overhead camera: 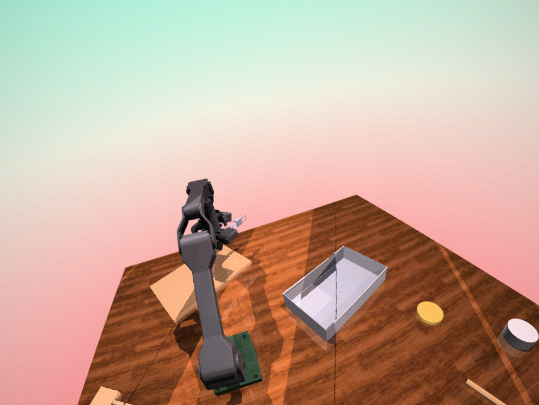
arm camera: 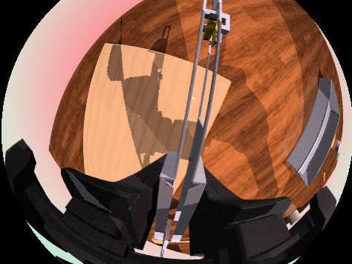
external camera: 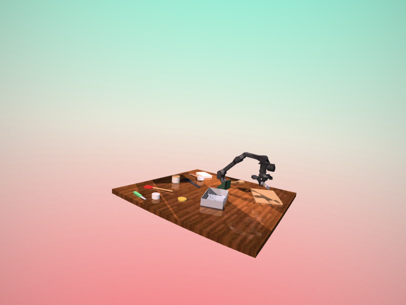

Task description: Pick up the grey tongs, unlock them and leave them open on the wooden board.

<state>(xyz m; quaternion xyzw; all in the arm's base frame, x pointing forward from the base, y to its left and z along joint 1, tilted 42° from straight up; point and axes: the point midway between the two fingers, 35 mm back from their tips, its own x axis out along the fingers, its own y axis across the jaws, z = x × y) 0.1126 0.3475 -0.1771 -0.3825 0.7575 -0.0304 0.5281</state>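
The arm (overhead camera: 208, 287) reaches from its green base (overhead camera: 249, 355) over the board (overhead camera: 176, 289). Its gripper (overhead camera: 229, 227) is clamped on the tongs (overhead camera: 240, 221), whose pale end sticks out beyond the table's far edge. The tin (overhead camera: 335, 290) sits apart to the right, with a yellow disc (overhead camera: 429, 312) beyond it.

The dark grey six-joint arm (overhead camera: 208, 300) rises from its green base plate (overhead camera: 248, 352) toward twelve o'clock, folds at the elbow, and drops its wrist downward. Its black parallel-jaw gripper (arm camera: 184, 193) is clamped, both fingers pressing the slim grey metal tongs (arm camera: 200, 99), which extend beyond them toward one o'clock.
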